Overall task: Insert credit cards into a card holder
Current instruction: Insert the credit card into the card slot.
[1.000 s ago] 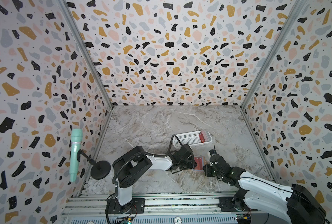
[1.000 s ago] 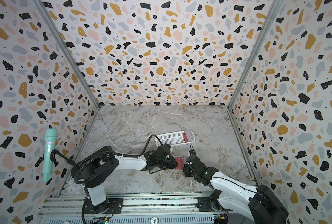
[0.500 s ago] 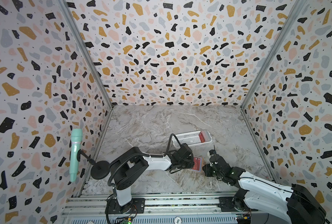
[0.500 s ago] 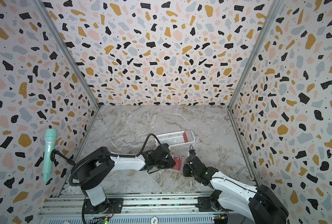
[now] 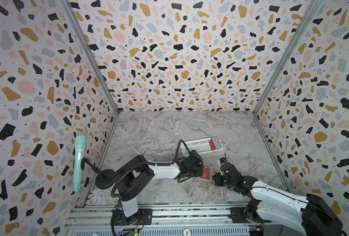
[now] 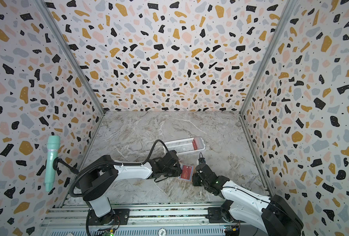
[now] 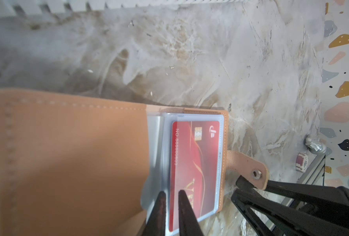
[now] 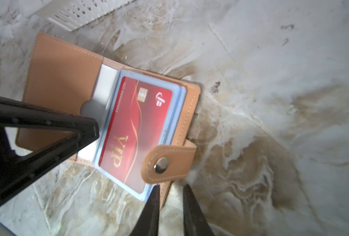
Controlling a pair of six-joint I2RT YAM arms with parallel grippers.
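Now, one card holder (image 8: 63,81), one credit card (image 8: 136,122) inside; right hand (image 8: 171,188) part open beside holder, left hand (image 7: 171,194) unclear.

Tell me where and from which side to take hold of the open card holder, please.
The card holder lies open on the table; only its thin snap strap stands free at the outer edge. Probably grip that strap, coming from the outer edge, opposite the fold.

"VIP", "NO." on red card (image 8: 136,126)
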